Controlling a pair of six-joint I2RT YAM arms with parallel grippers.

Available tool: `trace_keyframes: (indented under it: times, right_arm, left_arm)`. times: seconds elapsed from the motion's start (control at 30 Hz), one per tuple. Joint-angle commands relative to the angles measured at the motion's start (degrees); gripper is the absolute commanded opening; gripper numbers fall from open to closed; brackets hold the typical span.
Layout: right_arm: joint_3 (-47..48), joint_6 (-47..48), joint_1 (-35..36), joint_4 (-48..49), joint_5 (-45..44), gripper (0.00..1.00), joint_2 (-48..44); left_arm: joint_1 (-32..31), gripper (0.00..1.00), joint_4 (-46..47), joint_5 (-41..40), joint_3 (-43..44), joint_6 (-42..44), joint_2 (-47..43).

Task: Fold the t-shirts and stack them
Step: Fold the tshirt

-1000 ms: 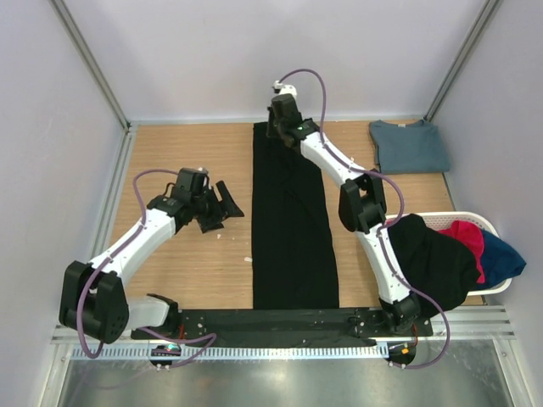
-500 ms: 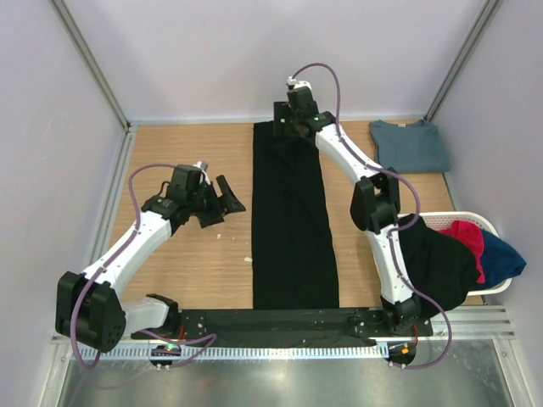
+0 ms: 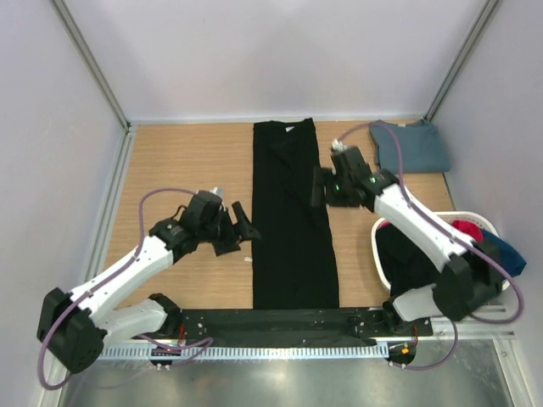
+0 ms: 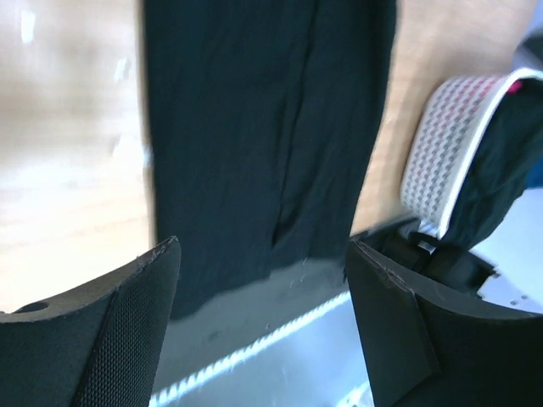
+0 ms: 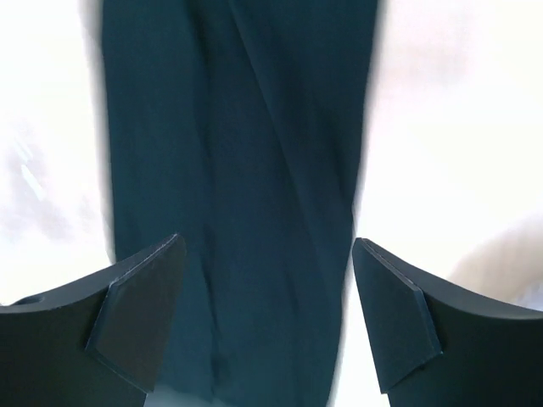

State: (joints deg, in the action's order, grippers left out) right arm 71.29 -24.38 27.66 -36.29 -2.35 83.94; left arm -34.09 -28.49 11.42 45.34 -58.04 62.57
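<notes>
Down the middle of the light wooden table [image 3: 187, 161]: a large black cloth t-shirt [image 3: 293, 220], folded lengthwise into one long narrow strip. Lies flat and runs from the far edge of the table down to the black metal rail [image 3: 280, 320] at the near edge, collar end on the far side.

In the far right corner: a slate-blue cloth t-shirt [image 3: 411, 146], folded to a neat rectangle, well apart from the black strip.

At the right edge: a white plastic basket [image 3: 376, 254] with a perforated wall. Holds a crumpled black shirt [image 3: 407, 264], a magenta-red shirt [image 3: 467, 231] and a blue shirt [image 3: 507, 254], all partly hidden behind the right arm.

Just beside the left edge of the strip, over bare wood: the left gripper [image 3: 246, 225]. Fingers [image 4: 127, 339] wide apart, nothing between them. In the left wrist view, below them, only the near end of the black strip, the rail, and the basket wall to the right.

Over the right edge of the strip, in its far half, pointing left: the right gripper [image 3: 316, 188]. Fingers [image 5: 136, 314] spread wide as well, clamped on nothing. In the right wrist view, blurred dark cloth lies beneath them and the table is bleached almost white. The fingertips are well above the cloth, not touching it.
</notes>
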Motion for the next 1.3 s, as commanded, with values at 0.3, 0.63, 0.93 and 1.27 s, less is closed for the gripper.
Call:
trace_keyframes:
  times: [0.3, 0.63, 0.93, 1.27]
  right_arm:
    - [-42.18, -21.22, 1.78, -5.29, 16.85, 0.74, -36.47]
    - [-49.84, -30.8, 11.53, 0.78, 16.51, 0.66, -34.82]
    - [-47.56, -35.64, 20.76, -4.13, 8.95, 0.65, -30.76]
    - [-50.63, -38.99, 21.03, -7.03, 7.72, 0.48, -37.89]
  left_arm:
    - [-13.54, 0.7, -2.89, -6.32, -15.72, -18.33, -10.54]
    - [-16.01, 0.64, 1.59, -2.64, -18.54, -16.93, -6.5]
    - [-20.75, 0.62, 2.83, -3.51, -21.7, -22.37, -6.84]
    - [-25.41, 0.53, 9.42, -5.44, -22.67, -26.33, -1.49]
